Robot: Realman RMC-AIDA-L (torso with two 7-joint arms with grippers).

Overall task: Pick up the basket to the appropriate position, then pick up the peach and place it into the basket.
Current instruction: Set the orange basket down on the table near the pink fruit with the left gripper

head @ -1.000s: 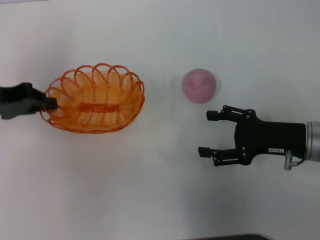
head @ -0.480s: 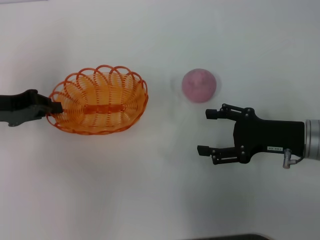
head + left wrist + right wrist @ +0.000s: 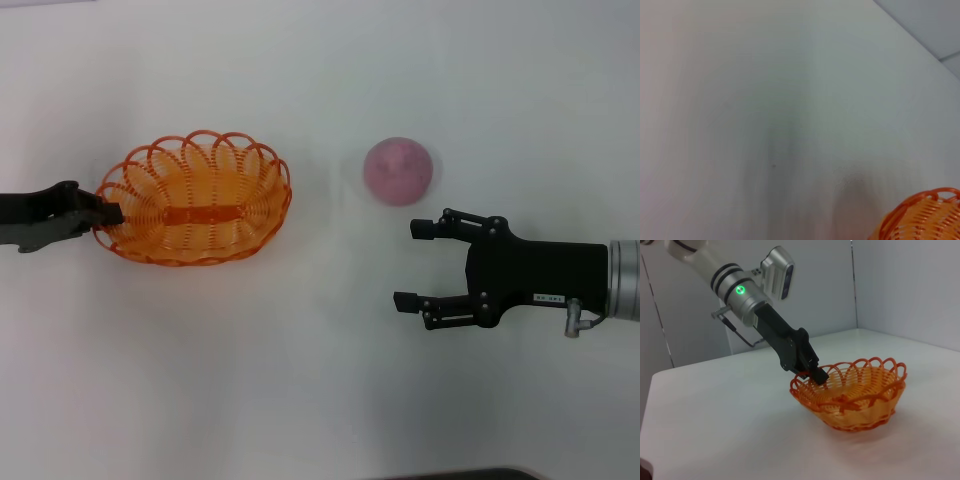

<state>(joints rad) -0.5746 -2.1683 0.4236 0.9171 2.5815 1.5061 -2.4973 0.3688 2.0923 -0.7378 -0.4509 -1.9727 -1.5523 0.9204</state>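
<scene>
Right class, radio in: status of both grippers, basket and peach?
Left gripper shut on orange looped-wire basket rim. Right gripper open, beside round pink-mauve peach, not touching. Peach on white table, outside basket. Nothing between them.

A lab-like test bay: plain white table (image 3: 715, 430), bare pale partition walls (image 3: 900, 290) meeting at corners behind it, only a robot arm (image 3: 755, 310) with a green status light.

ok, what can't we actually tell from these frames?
- Peach: head view only, outside both wrist views.
- Basket: left wrist view crops it to a rim corner.
- Left gripper on the rim: only the head and right wrist views show the grip.
- Right gripper: open, absent from its own view.
</scene>
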